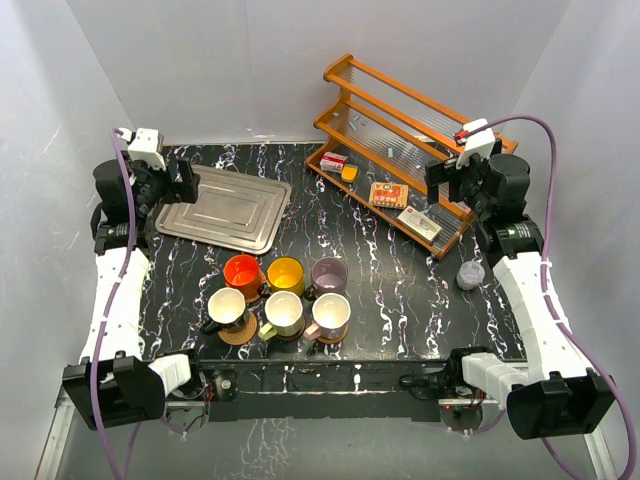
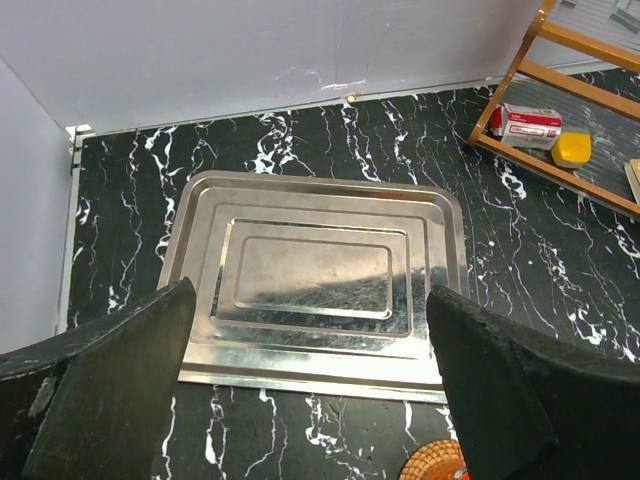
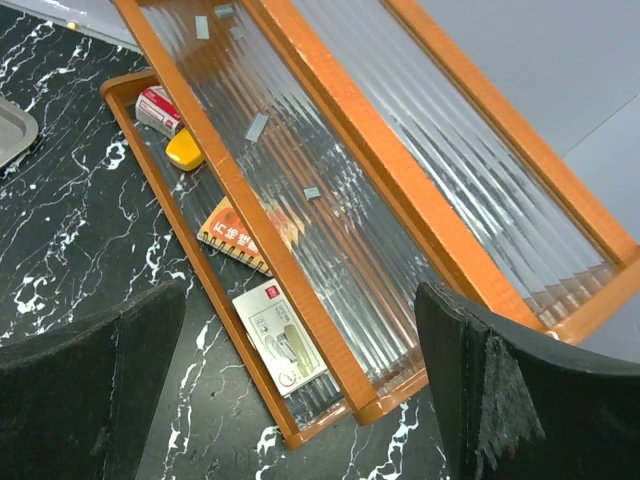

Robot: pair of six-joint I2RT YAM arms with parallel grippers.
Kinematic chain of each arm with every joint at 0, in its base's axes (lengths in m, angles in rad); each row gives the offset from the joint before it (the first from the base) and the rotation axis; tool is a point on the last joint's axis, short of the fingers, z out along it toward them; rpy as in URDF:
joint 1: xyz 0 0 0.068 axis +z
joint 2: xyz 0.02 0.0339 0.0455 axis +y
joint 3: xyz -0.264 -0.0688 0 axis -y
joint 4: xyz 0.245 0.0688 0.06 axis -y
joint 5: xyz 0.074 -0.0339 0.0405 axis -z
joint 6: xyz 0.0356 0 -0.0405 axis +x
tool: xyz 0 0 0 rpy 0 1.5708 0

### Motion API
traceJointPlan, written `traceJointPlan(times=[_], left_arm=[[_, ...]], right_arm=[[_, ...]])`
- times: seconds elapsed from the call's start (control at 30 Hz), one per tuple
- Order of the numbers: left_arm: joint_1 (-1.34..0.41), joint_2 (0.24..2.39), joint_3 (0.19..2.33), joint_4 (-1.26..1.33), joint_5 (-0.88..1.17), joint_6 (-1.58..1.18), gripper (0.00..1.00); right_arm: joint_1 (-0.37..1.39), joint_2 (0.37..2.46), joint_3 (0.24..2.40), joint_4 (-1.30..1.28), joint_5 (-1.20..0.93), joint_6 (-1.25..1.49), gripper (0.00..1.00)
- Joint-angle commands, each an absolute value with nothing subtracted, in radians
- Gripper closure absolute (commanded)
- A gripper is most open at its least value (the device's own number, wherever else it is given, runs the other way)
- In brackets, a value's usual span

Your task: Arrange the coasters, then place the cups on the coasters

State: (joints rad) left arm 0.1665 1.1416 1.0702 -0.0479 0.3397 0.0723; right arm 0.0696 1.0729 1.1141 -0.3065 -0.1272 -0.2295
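Observation:
Six cups stand in two rows near the table's front. The back row is an orange cup [image 1: 242, 271], a yellow cup [image 1: 285, 273] and a lilac cup [image 1: 329, 273]. In front stand a black cup with a white inside [image 1: 226, 305], a pale yellow-green cup [image 1: 284, 312] and a cream-pink cup [image 1: 331, 312]. Coasters show as edges under them; a woven tan coaster [image 1: 238, 333] sits under the black cup. My left gripper [image 1: 185, 185] [image 2: 310, 400] hangs open and empty over the tray's near edge. My right gripper [image 1: 440, 182] [image 3: 300, 400] is open and empty beside the rack.
A metal tray [image 1: 225, 208] [image 2: 310, 275] lies at the back left. A wooden rack [image 1: 400, 150] [image 3: 330, 200] with small boxes and a notebook stands at the back right. A small translucent grey cup [image 1: 470, 274] sits at the right. A woven coaster's edge [image 2: 435, 462] shows below the tray.

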Motion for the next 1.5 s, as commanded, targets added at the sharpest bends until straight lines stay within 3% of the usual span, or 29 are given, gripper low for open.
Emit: traceJointPlan(times=[0.0, 1.47], left_arm=[[0.172, 1.086, 1.165, -0.146, 0.364, 0.145, 0.01], [0.18, 1.098, 1.149, -0.127, 0.41, 0.09, 0.01]], right_arm=[[0.055, 1.03, 1.159, -0.287, -0.127, -0.22, 0.02], [0.026, 1.032, 1.146, -0.3, -0.172, -0.233, 0.02]])
